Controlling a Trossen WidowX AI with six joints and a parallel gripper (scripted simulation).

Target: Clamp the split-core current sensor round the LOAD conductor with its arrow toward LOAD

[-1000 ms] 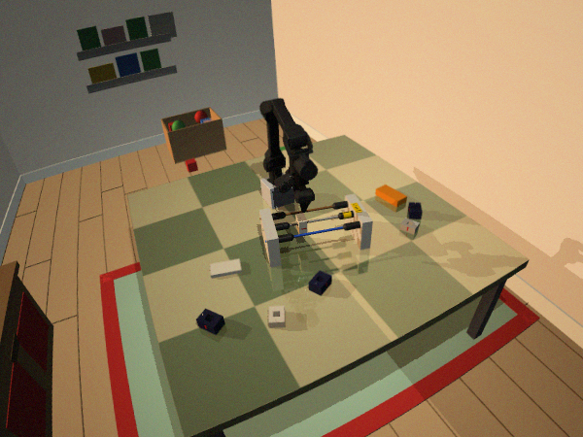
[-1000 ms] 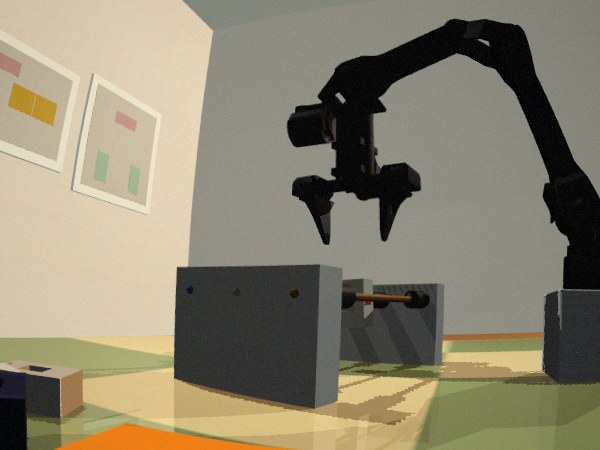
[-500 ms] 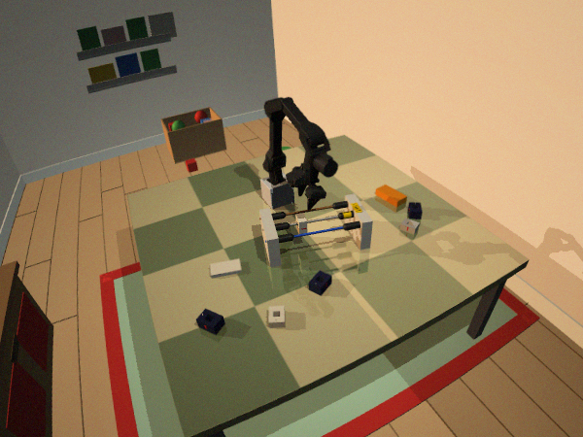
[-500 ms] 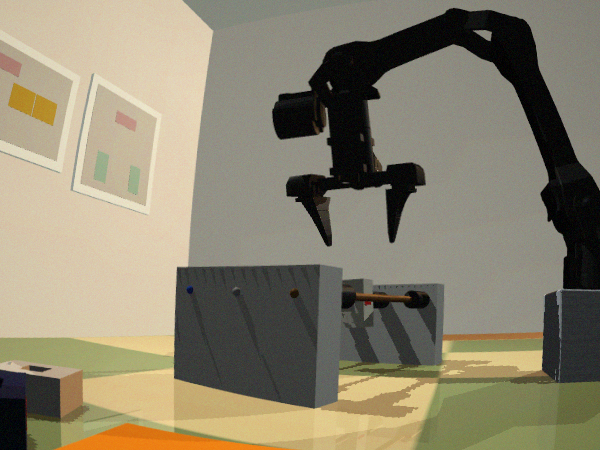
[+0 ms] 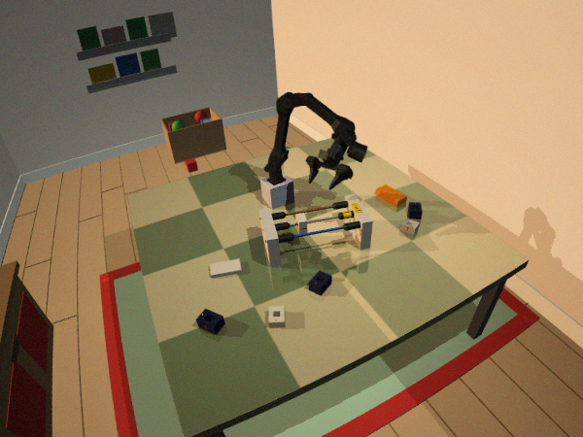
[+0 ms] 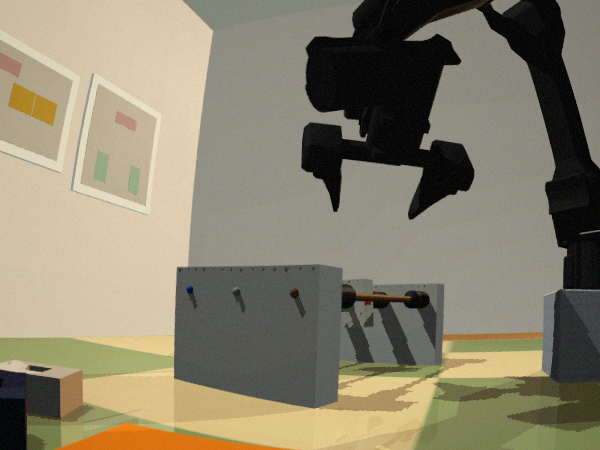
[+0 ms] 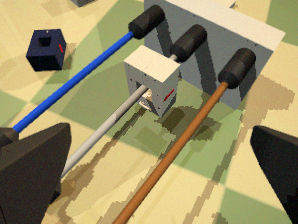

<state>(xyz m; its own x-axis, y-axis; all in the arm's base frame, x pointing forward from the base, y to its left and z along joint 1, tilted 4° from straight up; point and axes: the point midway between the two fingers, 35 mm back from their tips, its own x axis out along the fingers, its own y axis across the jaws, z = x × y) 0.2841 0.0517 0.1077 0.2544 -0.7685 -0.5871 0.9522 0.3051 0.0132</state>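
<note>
The claw (image 5: 322, 184) (image 6: 373, 214) (image 7: 163, 132) hangs wide open above the bench (image 5: 194, 301), with nothing between its fingers; in the top view it lies toward one o'clock from the white sensor (image 5: 302, 223) (image 6: 367, 287) (image 7: 150, 75). That sensor is up around the grey rod (image 5: 330, 218) (image 6: 236, 291) (image 7: 105, 122), the middle one of three, and a red arrow (image 6: 368, 302) (image 7: 169, 95) shows on its side. I can't tell whether it is latched, nor which way the arrow points against the marker

On the grey rod's three o'clock end sits a yellow sleeve (image 5: 346, 215). The blue rod (image 5: 316, 232) (image 6: 189, 289) (image 7: 75, 80) runs on the six o'clock side, the brown rod (image 5: 311, 211) (image 6: 382, 297) (image 7: 170, 155) on the twelve. All three span two upright end blocks; the sensor is nearer the nine o'clock block (image 5: 270, 238) (image 7: 250, 30) than the three o'clock block (image 5: 360, 228) (image 6: 250, 335)

Farther out from the sensor in the top view, an orange block (image 5: 391, 195) (image 6: 150, 440) lies between two and three o'clock, a pale holed block (image 5: 410, 226) (image 6: 70, 395) at three, a dark holed block (image 5: 320, 283) (image 7: 46, 50) between five and six, and a flat white slab (image 5: 225, 268) near eight
</note>
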